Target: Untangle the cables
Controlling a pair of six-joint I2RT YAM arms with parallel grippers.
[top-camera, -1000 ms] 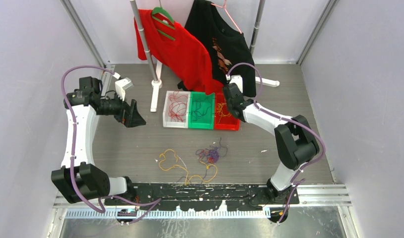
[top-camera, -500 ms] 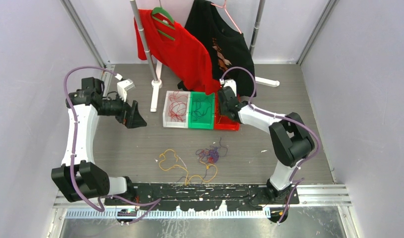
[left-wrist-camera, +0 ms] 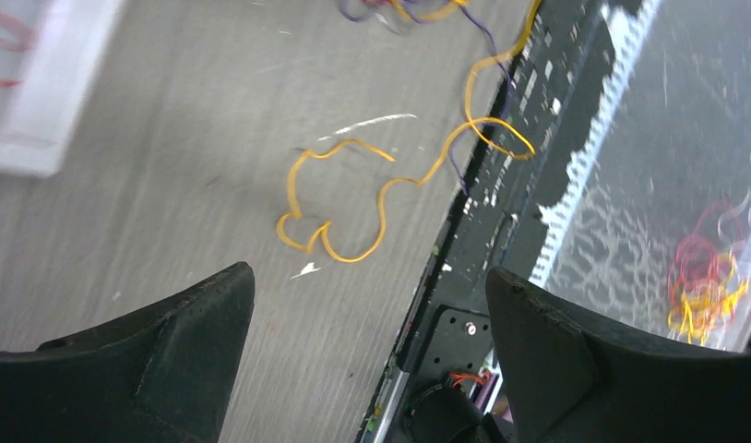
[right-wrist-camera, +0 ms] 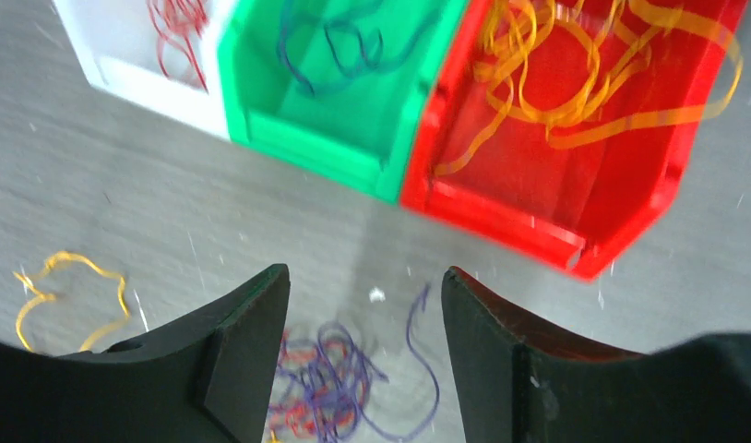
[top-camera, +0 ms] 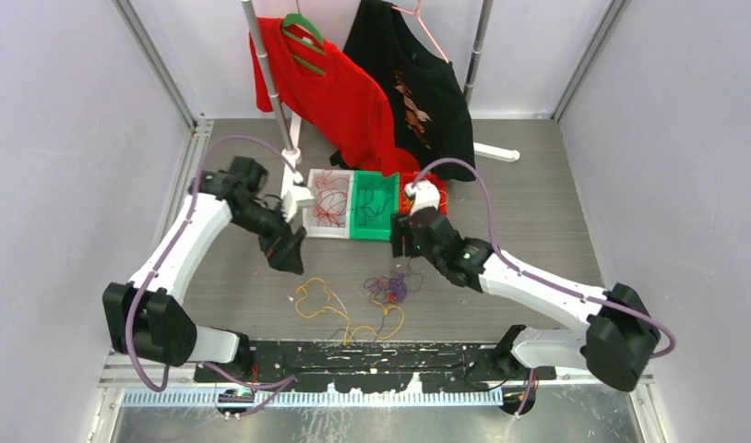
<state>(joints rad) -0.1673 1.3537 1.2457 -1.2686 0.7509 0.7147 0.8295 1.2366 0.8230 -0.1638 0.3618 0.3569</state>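
**A:** Grey wood-grain tabletop (top-camera: 538, 212), with a red shirt (top-camera: 339, 101) and a black shirt (top-camera: 418, 65) hung at the back. Where are the cables (top-camera: 390, 291)?

**B:** Some lie in three bins mid-table: red strands in the white bin (right-wrist-camera: 160, 88), dark blue in the green bin (right-wrist-camera: 316, 148), yellow-orange in the red bin (right-wrist-camera: 501, 217). Loose near the front edge are a purple and red tangle (right-wrist-camera: 326, 378) and, to its left, a long yellow-orange strand (left-wrist-camera: 383, 208). I can't tell whether that strand is caught in the tangle.

**A:** And the arms?

**B:** Both pairs are spread wide with nothing between them. The right arm's fingers (right-wrist-camera: 243, 332) hover over the strip between the bins and the tangle. The left arm's fingers (left-wrist-camera: 187, 323) hang above the yellow-orange strand.

**A:** How would you do it well?

**B:** I'd take one strand at a time. The purple tail (right-wrist-camera: 413, 318) curling out of the tangle looks freest, so the right arm should close low on it and draw it away slowly. If the clump drags along, the left arm should pin it. These strands look thin and springy, and a shallow pinch will likely slip. The fingers need to come right down to the tabletop.
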